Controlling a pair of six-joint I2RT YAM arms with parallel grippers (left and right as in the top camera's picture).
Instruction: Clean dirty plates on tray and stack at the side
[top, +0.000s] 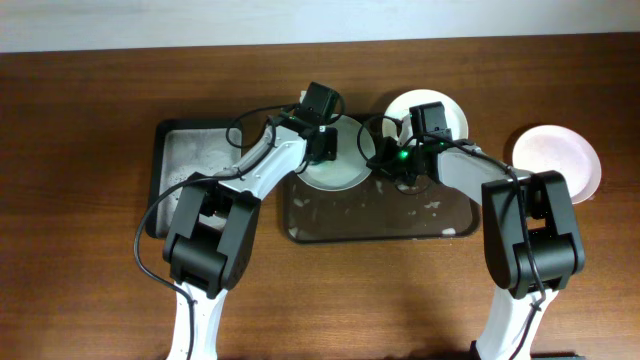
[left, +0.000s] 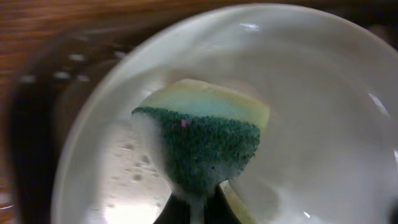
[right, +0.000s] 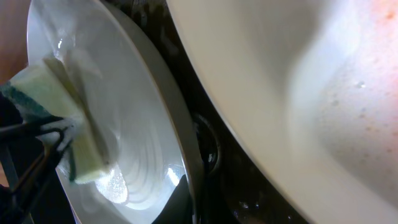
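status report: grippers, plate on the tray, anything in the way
left gripper shut on green-and-yellow sponge, against round white plate over large dark tray. right gripper at that plate's rim, grip unclear. second white plate close by right gripper.

Plates: two white at tray (top: 400, 228), one pink apart.

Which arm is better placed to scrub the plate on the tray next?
Left. The left gripper holds the green-and-yellow sponge against the plate on the tray; the right gripper sits beside its rim with no sponge.
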